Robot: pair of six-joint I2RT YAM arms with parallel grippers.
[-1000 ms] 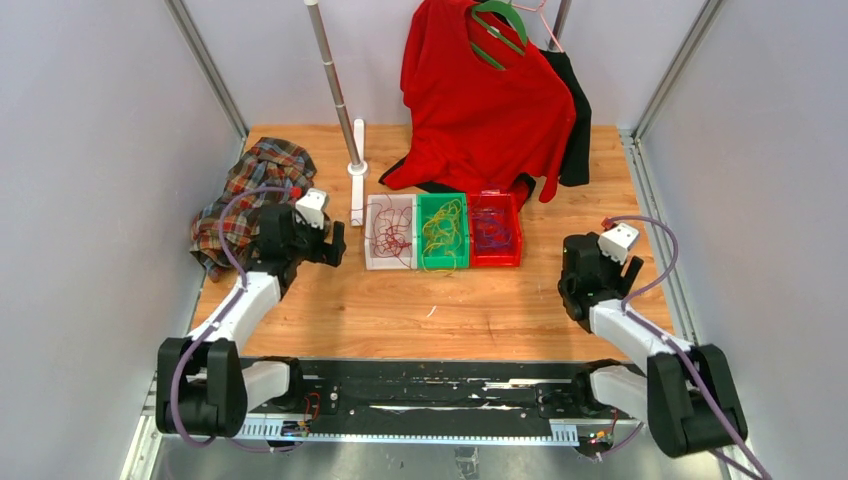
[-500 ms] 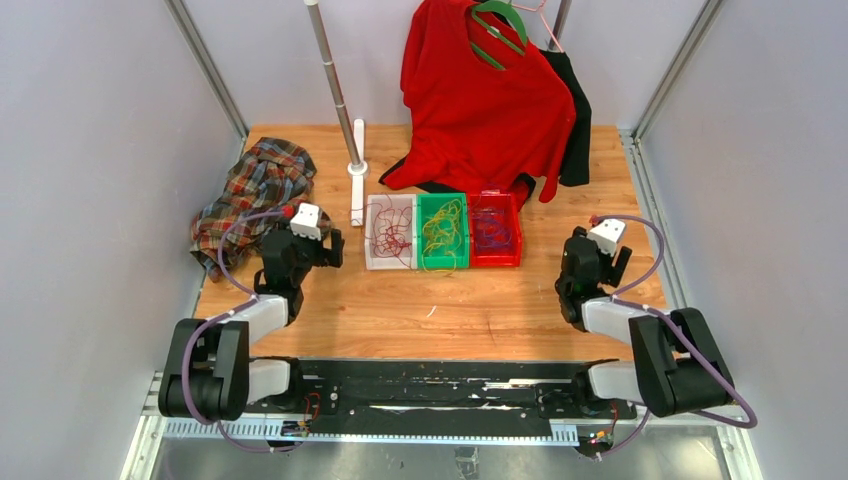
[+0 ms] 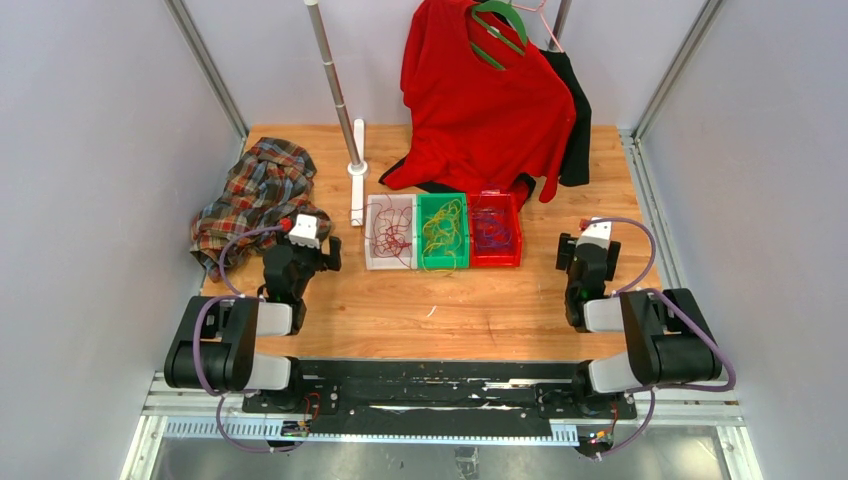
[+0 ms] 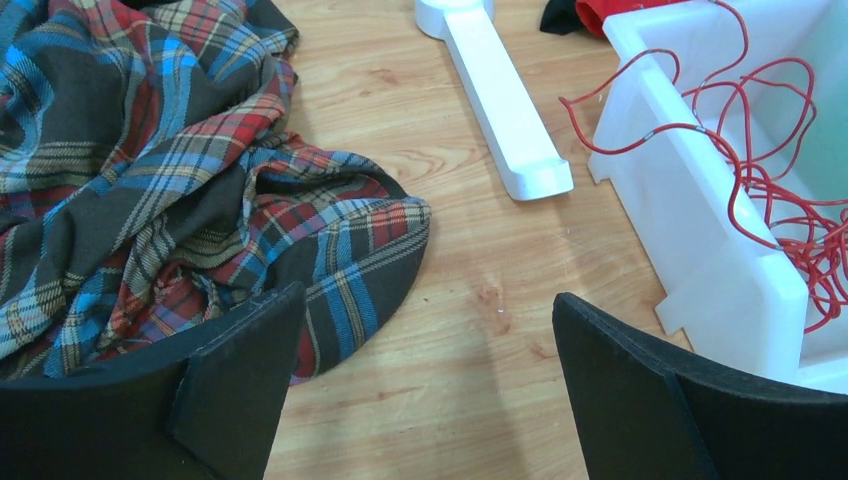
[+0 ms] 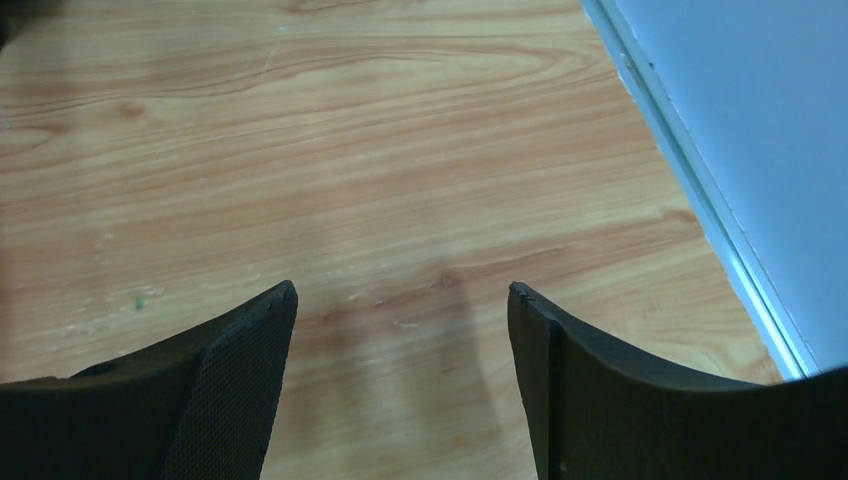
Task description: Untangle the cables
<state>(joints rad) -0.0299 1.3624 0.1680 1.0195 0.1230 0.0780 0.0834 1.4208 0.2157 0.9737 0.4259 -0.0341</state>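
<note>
With our left pincer (image 4: 425, 305) and right pincer (image 5: 400, 290) released and empty, the cables (image 3: 443, 232) lie in three bins (image 3: 443, 266) toward twelve o'clock, where red wires (image 4: 810, 235) overhanging the white bin (image 4: 700, 250) may snag us.

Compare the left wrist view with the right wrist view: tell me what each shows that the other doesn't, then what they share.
Only the left wrist: the plaid shirt, the white bar, and the white bin holding the red cables. Only the right wrist: the metal rail and grey wall on the right. Both: the wooden table, seen past an open, empty left gripper or right gripper.
</note>
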